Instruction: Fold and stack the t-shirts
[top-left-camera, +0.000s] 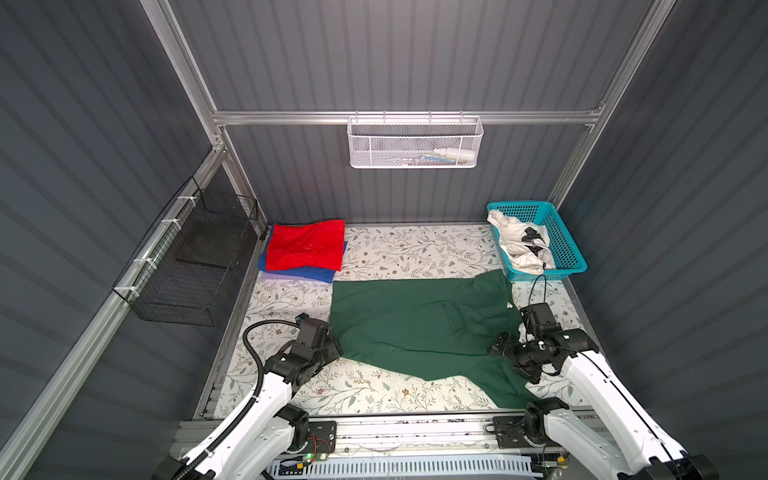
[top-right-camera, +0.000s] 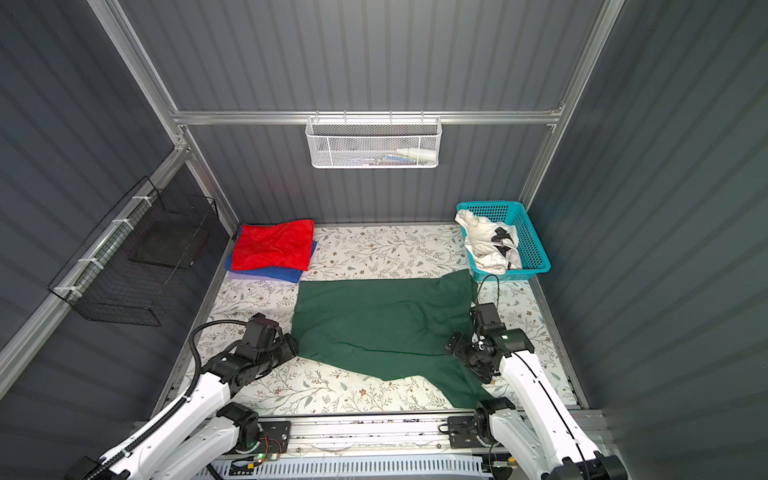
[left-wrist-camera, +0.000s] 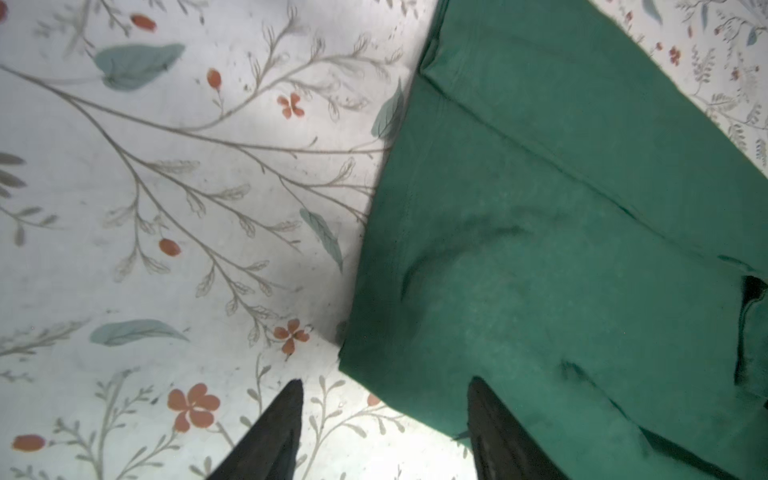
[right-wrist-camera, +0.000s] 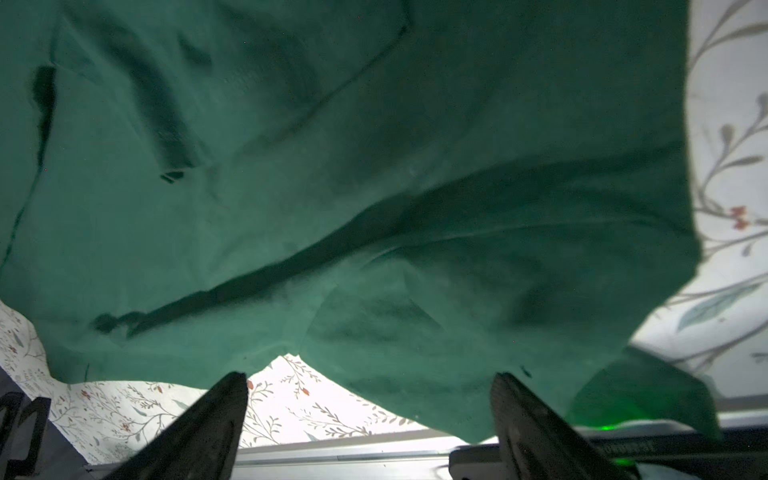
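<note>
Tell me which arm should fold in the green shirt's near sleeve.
Probably right. The right gripper, jaws open, hangs over the green t-shirt just beside that sleeve; the left gripper is at the shirt's opposite end, by the hem corner.

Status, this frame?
Left end effector open, right end effector open. Green t-shirt spread, unfolded. Red on blue, stacked. White one in basket. Nothing blocking.

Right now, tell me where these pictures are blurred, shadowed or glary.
In both top views: sharp, evenly lit. Left wrist view: dark shadow edging the large dark green cloth t-shirt. Right wrist view: shirt smeared, deep fold shadow, green glow beside the right claw.
</note>
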